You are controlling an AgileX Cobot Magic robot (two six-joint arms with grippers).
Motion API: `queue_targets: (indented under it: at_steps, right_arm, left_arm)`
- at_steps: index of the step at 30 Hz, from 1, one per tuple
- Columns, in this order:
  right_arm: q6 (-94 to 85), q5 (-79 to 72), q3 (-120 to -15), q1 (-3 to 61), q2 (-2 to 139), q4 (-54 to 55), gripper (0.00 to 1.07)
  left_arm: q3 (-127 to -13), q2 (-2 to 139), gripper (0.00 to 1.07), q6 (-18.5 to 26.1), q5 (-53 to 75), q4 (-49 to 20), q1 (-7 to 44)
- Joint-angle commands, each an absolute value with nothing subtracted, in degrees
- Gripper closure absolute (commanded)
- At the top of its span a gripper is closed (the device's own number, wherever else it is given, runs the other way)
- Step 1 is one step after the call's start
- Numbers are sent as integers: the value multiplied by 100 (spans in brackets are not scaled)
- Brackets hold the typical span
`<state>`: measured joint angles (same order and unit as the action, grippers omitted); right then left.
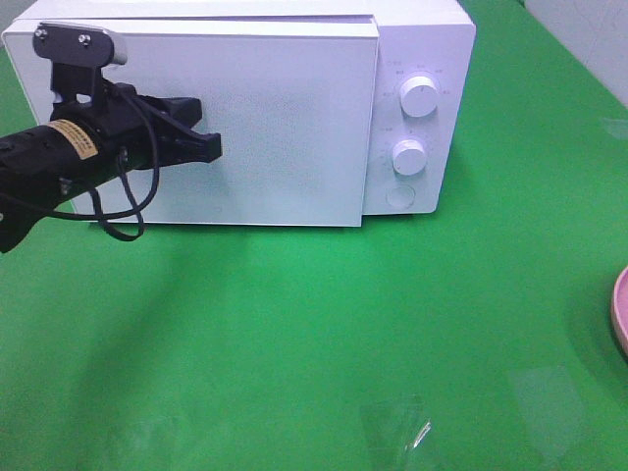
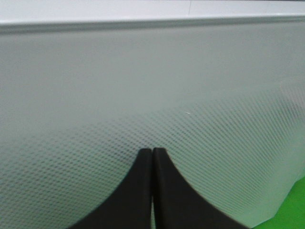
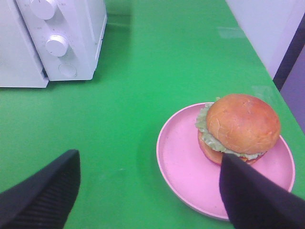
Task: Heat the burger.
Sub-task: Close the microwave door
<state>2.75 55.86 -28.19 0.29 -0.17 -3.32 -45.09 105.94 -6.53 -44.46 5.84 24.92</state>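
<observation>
The burger (image 3: 240, 126) has a glossy brown bun and a green lettuce frill. It sits on a pink round plate (image 3: 183, 157) on the green table, seen in the right wrist view. My right gripper (image 3: 150, 191) is open above the table, one finger beside the burger. In the exterior high view only the plate's edge (image 1: 620, 309) shows at the far right. A white microwave (image 1: 294, 108) stands at the back with its door slightly ajar. My left gripper (image 1: 211, 145) is shut with its tips against the door (image 2: 152, 151) and holds nothing.
The microwave has two white knobs (image 1: 420, 96) (image 1: 409, 156) and a round button (image 1: 400, 196) on its right panel. The green table (image 1: 314, 343) spreads in front of it. A pale wall (image 3: 267, 24) borders the table's right edge.
</observation>
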Motion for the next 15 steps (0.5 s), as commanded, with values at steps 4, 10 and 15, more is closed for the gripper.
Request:
queue_targets:
  at_steps: [4,10,15]
  right_arm:
    - [218,5512,-2813,6,-178,-327,31]
    - [218,5512,-2813,6,-178,-327,31]
    - [218,5512,-2813,6,-178,-327,31]
  left_arm:
    - [-5059,10800,107,-602,-4377,223,2636]
    - [-5684,11092,107,-487,-3982,0,2853]
    - [-6005,11282,107,-487,-3942,-120,2962]
